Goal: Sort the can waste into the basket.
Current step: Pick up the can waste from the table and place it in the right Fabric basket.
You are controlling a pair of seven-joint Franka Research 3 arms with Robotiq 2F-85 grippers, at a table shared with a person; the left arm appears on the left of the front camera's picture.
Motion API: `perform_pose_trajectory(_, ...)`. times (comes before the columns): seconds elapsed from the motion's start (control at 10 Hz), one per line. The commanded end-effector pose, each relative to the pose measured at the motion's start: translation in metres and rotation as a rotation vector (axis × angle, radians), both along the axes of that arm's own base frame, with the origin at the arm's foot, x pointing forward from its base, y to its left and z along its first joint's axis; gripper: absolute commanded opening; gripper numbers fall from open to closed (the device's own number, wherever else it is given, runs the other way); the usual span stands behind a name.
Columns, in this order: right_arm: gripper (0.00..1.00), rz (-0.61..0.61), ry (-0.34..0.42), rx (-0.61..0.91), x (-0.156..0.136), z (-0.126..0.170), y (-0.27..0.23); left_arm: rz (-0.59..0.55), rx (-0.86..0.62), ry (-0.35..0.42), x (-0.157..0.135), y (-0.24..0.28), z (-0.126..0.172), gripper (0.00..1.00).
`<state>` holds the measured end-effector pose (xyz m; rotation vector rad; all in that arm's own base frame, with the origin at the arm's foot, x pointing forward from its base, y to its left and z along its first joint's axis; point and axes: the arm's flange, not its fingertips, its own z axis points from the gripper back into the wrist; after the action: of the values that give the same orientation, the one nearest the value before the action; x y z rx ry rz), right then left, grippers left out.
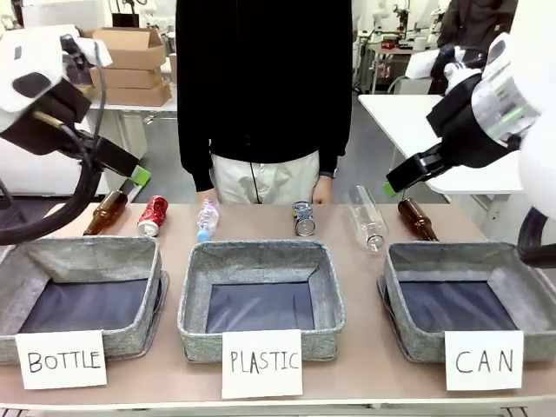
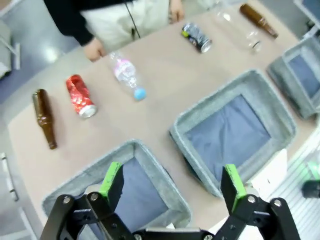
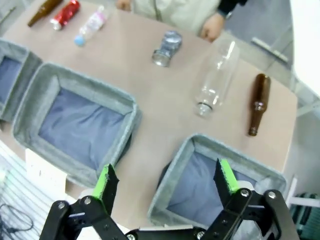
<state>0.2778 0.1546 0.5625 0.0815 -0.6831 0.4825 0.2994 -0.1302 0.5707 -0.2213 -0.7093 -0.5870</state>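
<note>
Two cans lie on the far side of the table. The red can is at the left, the blue-silver can near the middle. The grey basket signed "CAN" stands at the front right and holds nothing. My left gripper hovers open above the left baskets, apart from the red can. My right gripper hangs open above the "CAN" basket's near left corner. Neither holds anything.
Baskets signed "BOTTLE" and "PLASTIC" stand at front left and middle. Brown bottles and clear plastic bottles lie among the cans. A person stands at the far edge, hands near the table.
</note>
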Motion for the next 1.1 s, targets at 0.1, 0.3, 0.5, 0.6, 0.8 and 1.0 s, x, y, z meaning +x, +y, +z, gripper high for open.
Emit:
perform_pose_trajectory(0.1, 1.0, -0.182, 0.247, 0.635, 0.003, -0.004, -0.042, -0.139, -0.451, 0.318, 0.013, 0.043, -0.009, 1.0)
perform_pose_trajectory(0.3, 1.0, -0.348, 0.373, 1.101, -0.002, -0.001, -0.108, -0.221, -0.975, 0.49, 0.028, 0.126, -0.029, 1.0)
perform_pose_trajectory(0.5, 1.0, -0.415, 0.36, 1.346, -0.002, -0.007, -0.162, -0.124, -1.331, 0.497, 0.041, 0.179, -0.057, 1.0)
perform_pose_trajectory(0.6, 1.0, -0.489, 0.315, 1.426, -0.001, -0.016, -0.185, -0.083, -1.412, 0.493, 0.047, 0.194, -0.068, 1.0)
perform_pose_trajectory(0.8, 1.0, -0.601, 0.246, 1.449, -0.002, -0.036, -0.207, -0.006, -1.376, 0.493, 0.056, 0.197, -0.075, 1.0)
perform_pose_trajectory(1.0, 1.0, -0.48, 0.349, 1.327, 0.016, 0.005, -0.235, -0.185, -1.205, 0.396, 0.032, 0.214, -0.07, 1.0)
